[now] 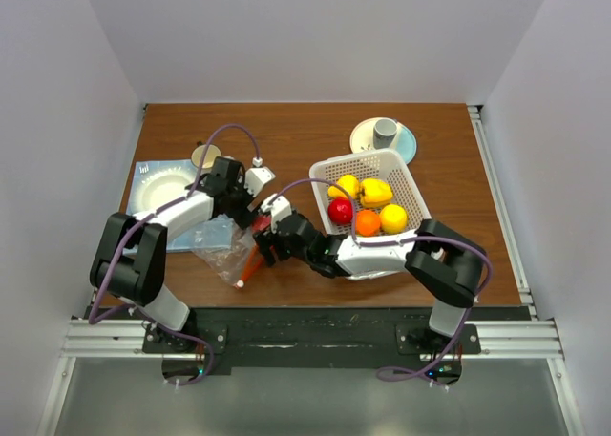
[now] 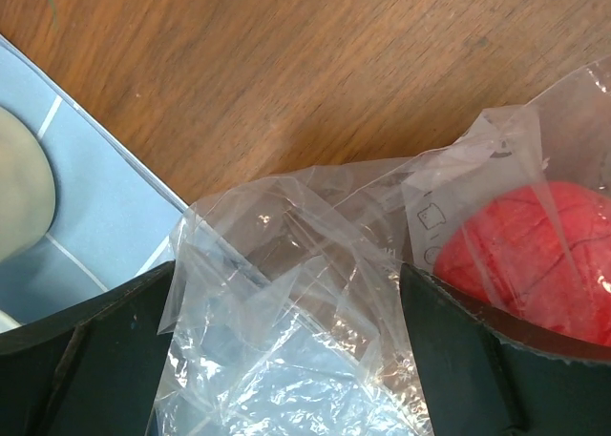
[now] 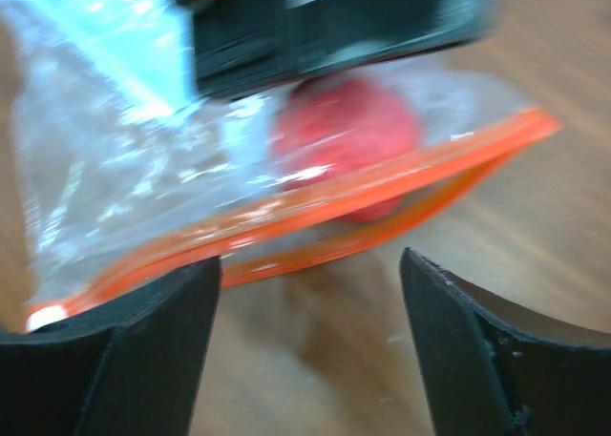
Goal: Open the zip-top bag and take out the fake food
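"Now, where does everything sit?"

"Your clear, crinkly zip-top bag (image 1: 227,250) with the orange strip lies close to the near edge of the brown wooden worktop (image 1: 315,131), left of centre. One red fake food (image 3: 348,131) piece is inside it. The other pieces are in the white perforated basket (image 1: 368,156) toward the right edge. Your left gripper (image 2: 286,355) straddles the film with its jaws wide, clamping nothing. Your right gripper (image 3: 305,355) faces the parted strip, spread and empty."

"What can go wrong?"

"Nothing pins the bag. If you pinch the strip along with the food, the whole bag could drag toward the near edge and slip off. Your grippers are just beside each other, so a careless swing could knock them together. Bare wood toward the far edge gives you room, while the blue mat (image 1: 143,172) crowds the left."
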`<action>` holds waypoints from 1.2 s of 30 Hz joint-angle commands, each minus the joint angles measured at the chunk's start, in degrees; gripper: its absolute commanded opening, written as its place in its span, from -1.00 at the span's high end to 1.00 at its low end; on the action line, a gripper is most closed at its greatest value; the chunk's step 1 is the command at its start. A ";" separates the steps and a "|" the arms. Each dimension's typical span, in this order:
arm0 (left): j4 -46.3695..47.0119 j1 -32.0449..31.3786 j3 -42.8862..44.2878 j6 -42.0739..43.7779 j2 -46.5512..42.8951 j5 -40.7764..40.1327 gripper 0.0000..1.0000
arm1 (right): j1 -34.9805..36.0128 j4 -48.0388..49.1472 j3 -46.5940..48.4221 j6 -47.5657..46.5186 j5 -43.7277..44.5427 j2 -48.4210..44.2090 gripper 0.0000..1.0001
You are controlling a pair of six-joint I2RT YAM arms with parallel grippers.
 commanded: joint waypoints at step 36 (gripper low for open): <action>-6.62 -0.21 0.85 4.28 0.82 1.23 -1.00 | 1.91 0.13 6.33 -3.68 5.53 5.32 -0.47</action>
